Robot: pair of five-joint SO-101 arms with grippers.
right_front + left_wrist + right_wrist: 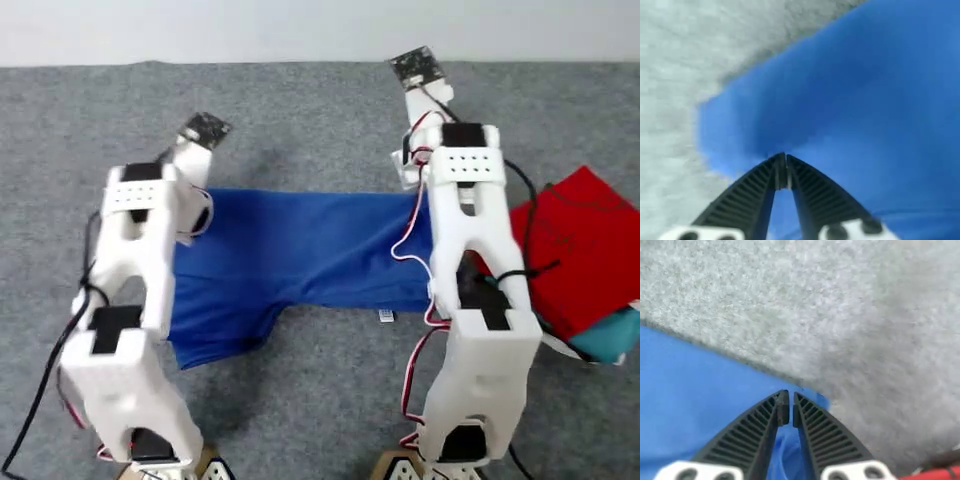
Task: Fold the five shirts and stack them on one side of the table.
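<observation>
A grey felt table (300, 110) bears a blue shirt (300, 250). The left gripper (785, 172) and right gripper (790, 410) each pinch its far edge, jaws closed.

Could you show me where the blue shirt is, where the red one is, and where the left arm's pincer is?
blue shirt (300, 250): high view, middle of its spread body.
red shirt (585, 245): high view, its flat top face.
left gripper (781, 159): left wrist view, where its fingertips meet.
</observation>
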